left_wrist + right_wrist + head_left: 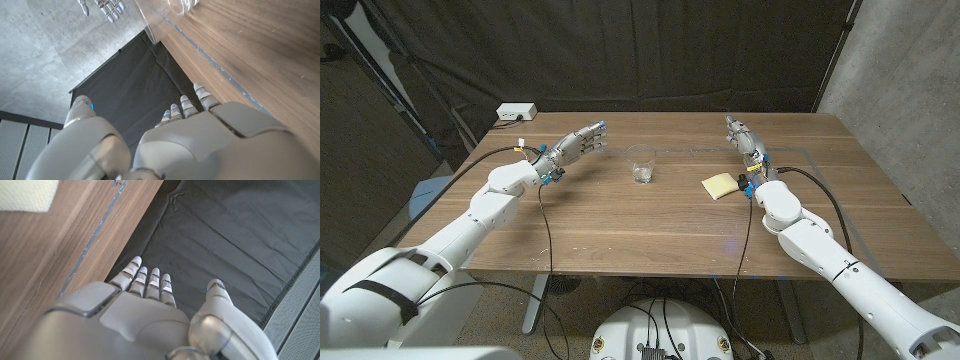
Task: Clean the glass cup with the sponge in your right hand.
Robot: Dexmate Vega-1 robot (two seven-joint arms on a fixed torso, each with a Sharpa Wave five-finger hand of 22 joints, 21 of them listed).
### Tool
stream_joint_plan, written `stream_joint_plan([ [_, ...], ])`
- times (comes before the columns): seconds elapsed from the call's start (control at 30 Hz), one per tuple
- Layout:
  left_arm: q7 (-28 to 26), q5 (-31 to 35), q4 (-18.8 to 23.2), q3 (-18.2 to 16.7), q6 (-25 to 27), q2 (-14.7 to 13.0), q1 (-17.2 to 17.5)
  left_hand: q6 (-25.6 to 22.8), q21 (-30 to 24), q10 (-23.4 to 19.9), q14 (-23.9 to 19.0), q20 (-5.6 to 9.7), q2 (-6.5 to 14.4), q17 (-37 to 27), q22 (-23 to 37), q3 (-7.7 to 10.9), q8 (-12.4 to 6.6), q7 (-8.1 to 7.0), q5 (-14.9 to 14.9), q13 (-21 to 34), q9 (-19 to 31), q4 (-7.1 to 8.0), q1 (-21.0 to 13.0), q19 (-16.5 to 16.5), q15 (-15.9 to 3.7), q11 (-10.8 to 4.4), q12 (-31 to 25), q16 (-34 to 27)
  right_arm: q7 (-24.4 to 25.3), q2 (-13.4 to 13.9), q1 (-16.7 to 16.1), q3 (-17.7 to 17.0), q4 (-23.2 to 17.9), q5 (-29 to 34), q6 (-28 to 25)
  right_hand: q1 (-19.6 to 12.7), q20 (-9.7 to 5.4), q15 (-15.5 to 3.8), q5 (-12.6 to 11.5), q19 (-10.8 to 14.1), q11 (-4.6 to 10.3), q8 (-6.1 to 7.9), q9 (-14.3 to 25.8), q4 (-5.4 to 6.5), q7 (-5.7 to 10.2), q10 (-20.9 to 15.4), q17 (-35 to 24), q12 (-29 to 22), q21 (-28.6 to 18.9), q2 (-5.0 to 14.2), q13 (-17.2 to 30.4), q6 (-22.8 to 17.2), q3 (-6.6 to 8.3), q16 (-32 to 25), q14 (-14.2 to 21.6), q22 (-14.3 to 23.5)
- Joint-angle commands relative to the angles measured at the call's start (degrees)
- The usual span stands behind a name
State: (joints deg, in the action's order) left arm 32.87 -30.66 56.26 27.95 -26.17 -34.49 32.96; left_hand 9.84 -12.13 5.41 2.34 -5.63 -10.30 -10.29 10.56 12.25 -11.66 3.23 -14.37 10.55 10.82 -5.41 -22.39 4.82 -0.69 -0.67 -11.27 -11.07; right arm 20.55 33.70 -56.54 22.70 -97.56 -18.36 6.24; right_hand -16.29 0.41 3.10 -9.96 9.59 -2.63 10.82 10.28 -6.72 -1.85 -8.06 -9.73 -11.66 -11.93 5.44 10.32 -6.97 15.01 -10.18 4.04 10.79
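A clear glass cup stands upright near the middle of the wooden table; its rim also shows in the left wrist view. A pale yellow sponge lies on the table to the cup's right, and a corner of the sponge appears in the right wrist view. My left hand hovers left of the cup, fingers stretched out and apart, holding nothing. My right hand is behind and right of the sponge, fingers extended, empty. Both hands show open fingers from behind.
A white power strip sits at the table's far left corner. Black curtain hangs behind the table, with a concrete wall at the right. Cables run along both arms over the tabletop. A faint taped rectangle marks the table's right part.
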Motion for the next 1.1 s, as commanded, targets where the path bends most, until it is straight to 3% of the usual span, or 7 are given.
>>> stream_joint_plan([
  [0.03, 3.6, 5.2, -2.7, 3.5, -3.5, -0.5, -4.1, 1.4, -0.4, 0.2, -0.1, 0.16, -0.2, -0.1, 0.0, -0.41, -0.26, 1.27, -0.9, 0.3, 0.3, -1.24, -2.0, 0.4, 0.78, 1.1, -0.5, -0.2, 0.6, 0.3, -0.4, -0.4, -1.4, 0.6, -1.5, -0.2, 0.0, 0.2, 0.0, 0.3, -0.03, 0.25, 0.2, 0.02, -0.23, -0.6, -0.1, -0.3, -0.5, -0.48, 0.1, -0.7, -0.21, -0.2, 0.5, 0.2],
  [0.33, 6.9, 8.0, -7.0, 5.9, -6.8, 0.8, -7.9, 1.6, 0.0, 0.9, 1.0, 1.76, -0.5, -0.2, 0.0, -1.53, -0.3, 1.43, -2.2, 0.4, 0.4, -2.87, -4.4, -0.2, 1.36, 1.21, -0.3, 0.3, 1.3, 0.9, -0.3, -0.4, -2.0, 2.0, -2.5, -0.2, 0.02, 0.22, 0.0, 0.2, -0.11, 0.22, 0.2, -0.03, -0.32, -0.6, -0.1, -0.3, -0.5, -0.65, 0.1, -0.6, -0.32, -0.1, 0.4, 0.2],
  [0.73, 10.0, 12.5, -11.3, 9.3, -10.3, 1.8, -12.6, 3.1, 0.4, 2.6, 3.0, 1.39, -0.6, -0.3, 0.0, -3.13, 0.11, 1.55, -3.8, 0.5, 0.6, -4.18, -7.3, -0.8, 2.01, 1.33, 0.1, 0.8, 2.3, 0.6, -0.5, -0.6, -3.0, 2.2, -3.8, -0.2, 0.06, 0.22, -0.1, 0.2, 0.07, 0.21, 0.2, -0.1, -0.34, -0.6, -0.1, -0.3, -0.5, -0.78, 0.1, -0.7, -0.43, -0.1, 0.3, 0.2],
  [1.1, 4.4, 18.3, -6.1, 10.7, -9.5, -1.1, -11.9, 4.9, 0.4, 4.0, 4.0, 1.82, 0.1, -0.3, 0.1, -3.84, 0.42, 0.04, -5.0, 0.7, 0.8, -4.58, -10.2, -1.0, 1.2, -0.05, 0.1, 0.7, 2.6, -0.2, -0.1, -0.1, -2.5, 2.5, -3.8, -0.2, 0.09, 0.24, -0.1, 0.2, -0.03, 0.2, 0.2, -0.14, -0.33, -0.8, -0.2, -0.3, -0.5, -0.85, 0.1, -0.8, -0.52, -0.1, 0.4, 0.2],
])
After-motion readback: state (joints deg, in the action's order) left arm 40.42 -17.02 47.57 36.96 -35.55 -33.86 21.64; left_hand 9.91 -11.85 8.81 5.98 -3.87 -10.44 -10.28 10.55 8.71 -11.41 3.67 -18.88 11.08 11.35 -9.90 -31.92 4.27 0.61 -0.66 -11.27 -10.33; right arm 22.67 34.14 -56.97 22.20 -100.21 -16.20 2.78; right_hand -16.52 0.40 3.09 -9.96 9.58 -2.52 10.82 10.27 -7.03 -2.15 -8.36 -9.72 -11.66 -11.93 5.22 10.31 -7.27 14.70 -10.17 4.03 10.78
